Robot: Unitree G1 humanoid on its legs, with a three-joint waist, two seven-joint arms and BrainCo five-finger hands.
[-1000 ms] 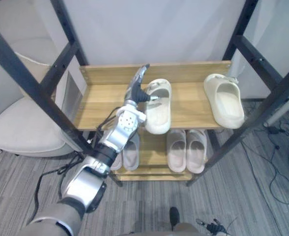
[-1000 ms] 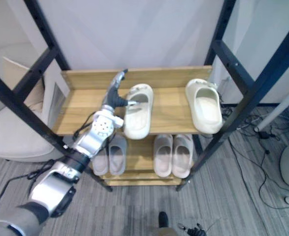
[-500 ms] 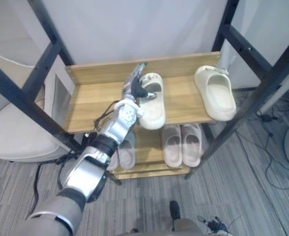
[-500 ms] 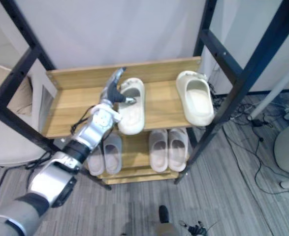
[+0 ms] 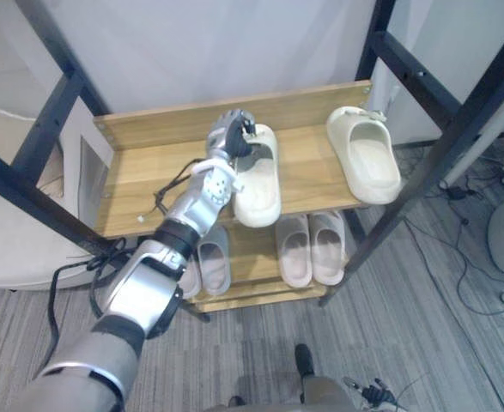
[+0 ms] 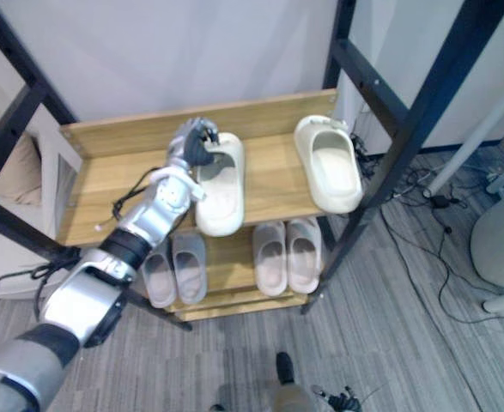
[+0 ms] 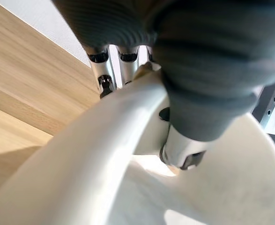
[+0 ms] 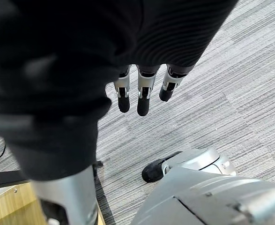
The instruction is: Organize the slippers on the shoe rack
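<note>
L hand (image 5: 228, 136) is curled tight round the strap of the cream slipper (image 5: 258, 184), fingers (image 7: 103, 75) over it and thumb inside. That slipper lies front-to-back at mid top shelf of the shoe rack (image 5: 144, 176). 2nd cream slipper (image 5: 367, 163) sits well apart, at the shelf's right end. Lower shelf: 2 pairs, grey pair (image 5: 210, 268) & pale pair (image 5: 310, 251). R hand (image 8: 144, 96) hangs over carpet floor (image 8: 231, 75), fingers straight, holding nothing.
</note>
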